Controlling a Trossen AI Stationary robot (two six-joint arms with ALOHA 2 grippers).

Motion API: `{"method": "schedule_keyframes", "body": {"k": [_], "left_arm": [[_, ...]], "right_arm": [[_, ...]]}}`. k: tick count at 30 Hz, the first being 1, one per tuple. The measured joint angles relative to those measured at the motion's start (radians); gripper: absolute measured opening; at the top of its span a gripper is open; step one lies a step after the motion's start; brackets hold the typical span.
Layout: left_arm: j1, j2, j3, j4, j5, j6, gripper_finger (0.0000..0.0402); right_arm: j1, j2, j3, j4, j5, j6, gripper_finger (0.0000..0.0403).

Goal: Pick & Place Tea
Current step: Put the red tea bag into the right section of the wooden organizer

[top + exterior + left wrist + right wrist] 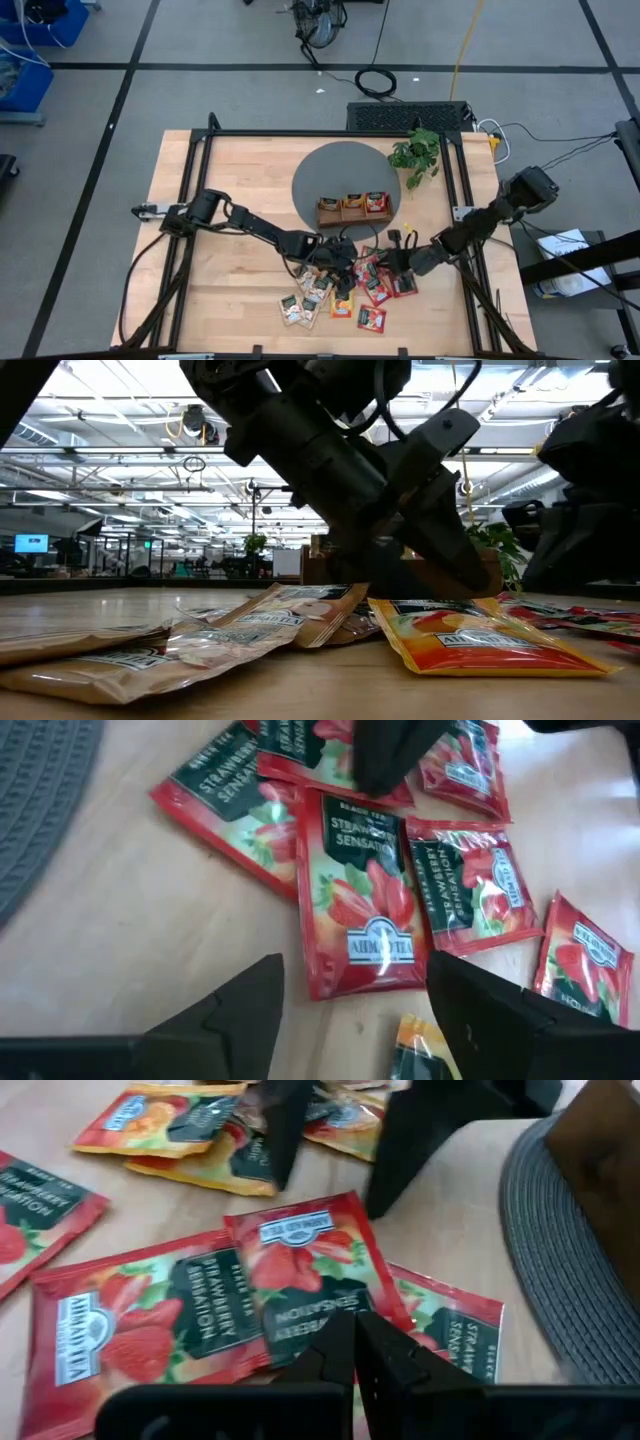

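Several tea packets lie flat on the wooden table near its front edge: red ones (385,290), orange ones (343,303) and beige ones (300,305). My left gripper (355,970) is open and slants down over the pile. Its two fingers stand on either side of the near end of a red strawberry packet (360,890) without touching it. My right gripper (355,1330) is shut, its tips low over another red packet (300,1270). In the right wrist view the left gripper's open fingers (280,1130) show beyond that packet. My right gripper's shut fingertips stand at the near edge of a red packet (335,1315), slanting down from the table's right. The packet lies flat on other red packets. I cannot tell whether the tips touch it.
The brown three-compartment tray (350,217) stands on a round grey mat (320,170) behind the pile, with packets in its compartments. A green plant (418,155) is at the mat's right. Both grippers are close together over the pile. Bare wood lies to the left.
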Motion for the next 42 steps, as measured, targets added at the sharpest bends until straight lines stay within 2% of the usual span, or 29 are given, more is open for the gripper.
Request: {"method": "schedule_keyframes", "body": {"k": [3, 9, 19, 24, 34, 42], "left_arm": [[0.001, 0.004, 0.000, 0.013, -0.003, -0.001, 0.0242], [0.001, 0.007, 0.000, 0.036, -0.002, -0.002, 0.0252], [-0.001, 0.007, 0.000, 0.035, -0.002, -0.030, 0.0253], [-0.008, 0.007, 0.000, 0.037, -0.005, -0.033, 0.0253], [-0.024, 0.007, 0.000, 0.037, -0.005, -0.054, 0.0253], [-0.035, 0.007, 0.000, 0.035, -0.030, -0.056, 0.0253]], "right_arm": [[-0.042, 0.000, 0.000, -0.004, -0.076, -0.003, 0.0000], [-0.079, 0.003, 0.000, -0.037, -0.107, -0.003, 0.0000], [-0.089, 0.155, 0.000, 0.176, -0.131, -0.032, 0.0000], [-0.104, 0.187, 0.001, 0.236, -0.132, -0.051, 0.0000], [-0.116, 0.181, 0.026, 0.278, -0.129, -0.126, 0.0000], [-0.024, 0.076, 0.033, 0.210, -0.126, -0.154, 0.0000]]}}
